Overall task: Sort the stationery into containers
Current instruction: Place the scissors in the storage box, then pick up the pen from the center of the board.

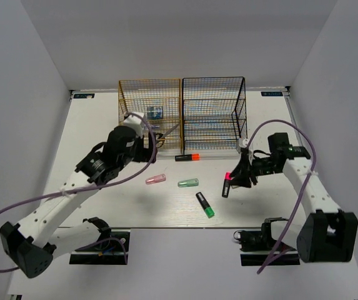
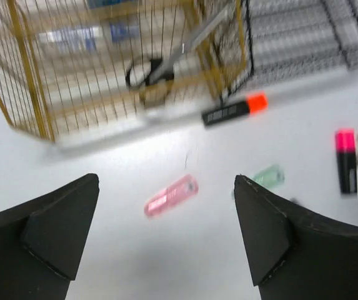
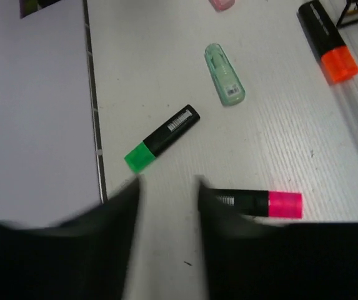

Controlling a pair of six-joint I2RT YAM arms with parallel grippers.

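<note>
Your left hand sits just in front of the gold-yellow rack, wrist pitched down toward the table. In its wrist view the two black wedge-shaped fingers are wide apart with nothing between them.

Racks: the gold-yellow one is boxy, tiered thin wire mesh. The black rack has the same build and stands right against its right side.

- scissors: black loop handles low inside the gold-yellow rack, metal blades tilted up toward its right front corner.
- blue tape roll: inside the gold-yellow rack, further back.
- orange-capped highlighter: flat on the table just in front of where the racks meet.
- pink capsule and green capsule: translucent with rounded ends, near each other but apart, mid-table.
- green-capped highlighter: closest to the arm bases, a black flat-sided body with a barcode label.

Right arm is elbow-up, and your right hand is angled down and left. Its wrist view is motion-blurred: the fingers show a narrow gap with ribbed white table visible through it, and nothing is clamped. The pink-capped highlighter lies flat just beside one finger, its black end hidden behind it. You can't tell from this whether they touch.
</note>
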